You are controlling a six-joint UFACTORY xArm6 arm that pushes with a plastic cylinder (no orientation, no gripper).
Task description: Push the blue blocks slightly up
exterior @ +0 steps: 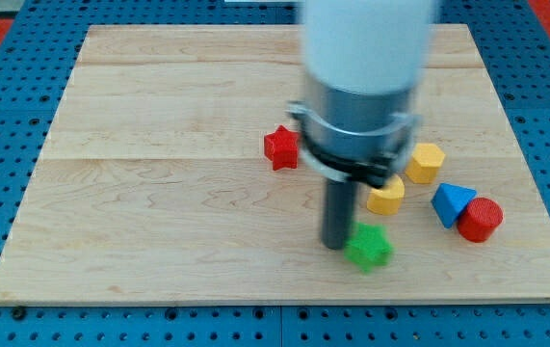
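A blue triangular block (451, 202) lies at the view's right, touching a red round block (480, 219) just to its lower right. I see only this one blue block; the arm may hide others. My tip (338, 244) rests on the board at the left side of a green star block (369, 247), well to the left of the blue block and a little lower in the view.
A red star block (280, 146) sits left of the arm. A yellow hexagonal block (426, 162) and a yellow block (386, 197) lie between the arm and the blue block. The wooden board (159, 193) lies on a blue perforated base.
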